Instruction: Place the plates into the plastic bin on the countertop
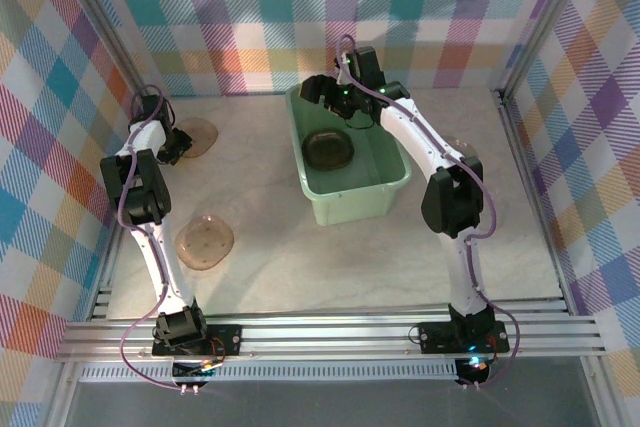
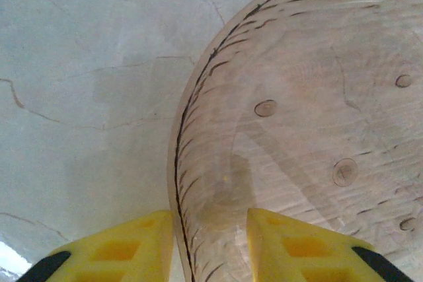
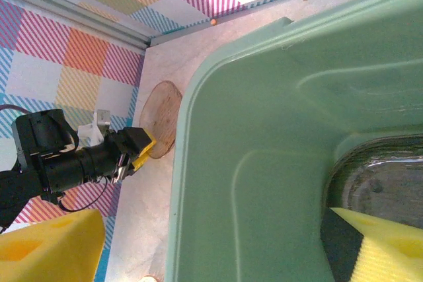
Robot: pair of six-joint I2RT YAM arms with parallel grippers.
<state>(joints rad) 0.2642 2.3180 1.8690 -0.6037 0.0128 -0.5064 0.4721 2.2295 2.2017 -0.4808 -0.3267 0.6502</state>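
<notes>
Straddling the raised rim of a translucent smoky-brown round plastic plate (image 2: 310,110) at the far left of the pale marble-look countertop (image 2: 86,97), the left gripper (image 2: 208,246) has its yellow fingers (image 2: 119,252) apart, one outside the rim and one over the dish, not yet pinching. The step in hand looks like the pick-up. Next it should close on the rim, lift, and carry rightward to the light mint-green rectangular plastic bin (image 1: 355,205), which already holds a dark stack of plates (image 1: 330,150). The right gripper (image 3: 211,249) hangs over the bin's far end, jaws wide and empty, crowding that corner. The plaid wall (image 1: 60,147) is close on the left. Bare countertop lies between plate and bin, and a second brown plate (image 1: 204,242) waits nearer the bases.
</notes>
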